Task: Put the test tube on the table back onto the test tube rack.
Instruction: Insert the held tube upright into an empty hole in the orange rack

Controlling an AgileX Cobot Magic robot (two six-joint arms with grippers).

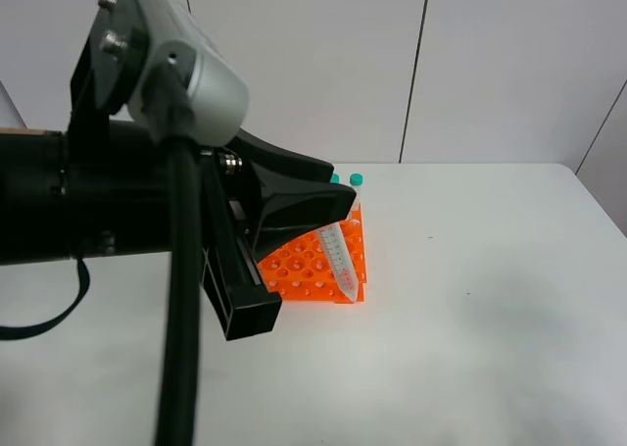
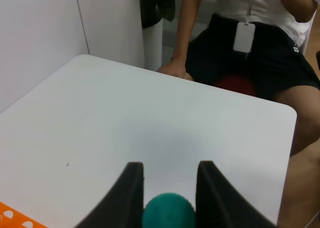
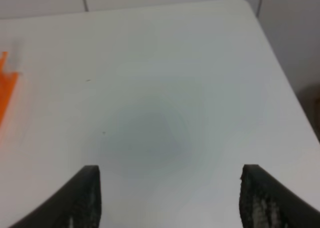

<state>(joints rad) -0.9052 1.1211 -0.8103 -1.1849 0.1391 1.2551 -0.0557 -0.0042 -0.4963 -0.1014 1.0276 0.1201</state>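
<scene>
L claw (image 2: 170, 166) is clamped on the test tube (image 2: 168, 212), arm stretched fwd; R claw (image 3: 170, 169) is held w/ jaws spread wide.

A white matte table (image 1: 470, 309) is seen, its top plain and its corners rounded. An orange rack (image 1: 299, 270) is set directly on it, left of the middle in the high view and in the farther half of the top; its left part is hidden. A few tiny dark specks (image 1: 429, 237) are scattered on the bare surface to the right of the rack. In the left wrist view the table (image 2: 150, 123) is shown with two rounded corners, and only a corner of the rack (image 2: 15, 219) is caught. In the right wrist view the table (image 3: 165, 62) is marked by a soft grey shadow (image 3: 150, 133), and an edge of the rack (image 3: 6, 95) is seen.
</scene>
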